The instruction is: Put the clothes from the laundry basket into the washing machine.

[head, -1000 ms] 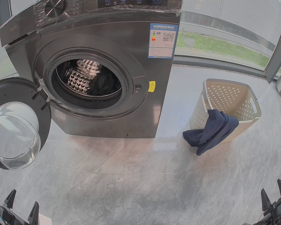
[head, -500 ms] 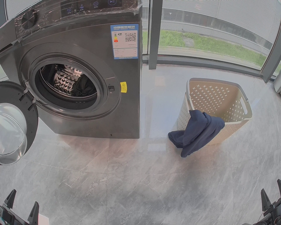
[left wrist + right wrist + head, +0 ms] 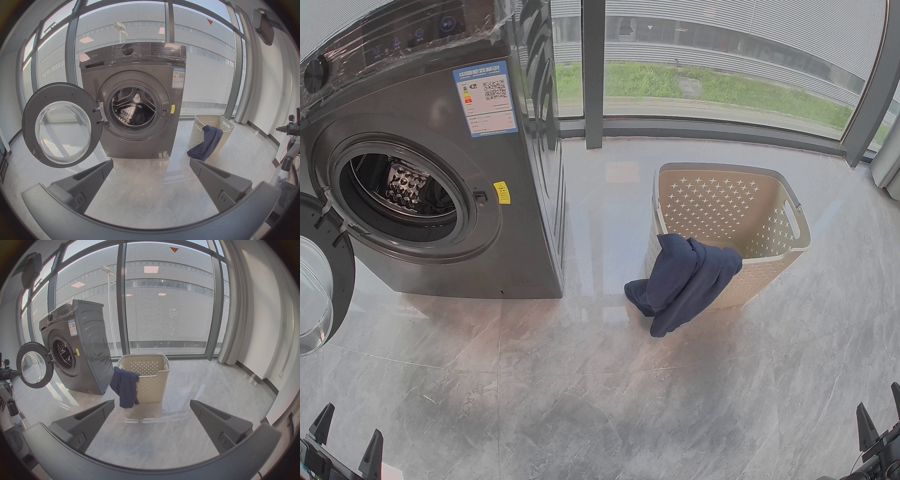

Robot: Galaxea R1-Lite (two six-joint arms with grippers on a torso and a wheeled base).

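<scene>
Lower left corner: left gripper (image 3: 351, 420), jaws spread | upper left: grey front-loading washing machine (image 3: 506, 237), round door (image 3: 339, 275) open | centre-right: navy cloth garment (image 3: 681, 281) draped over rim of beige perforated plastic laundry basket (image 3: 775, 250) | lower right corner: right gripper (image 3: 879, 397), jaws spread

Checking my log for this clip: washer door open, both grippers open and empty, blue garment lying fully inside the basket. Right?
Not quite: the head view shows the blue garment draped over the basket rim, hanging down outside. The washer door is open; the left gripper and right gripper are open and empty.
</scene>
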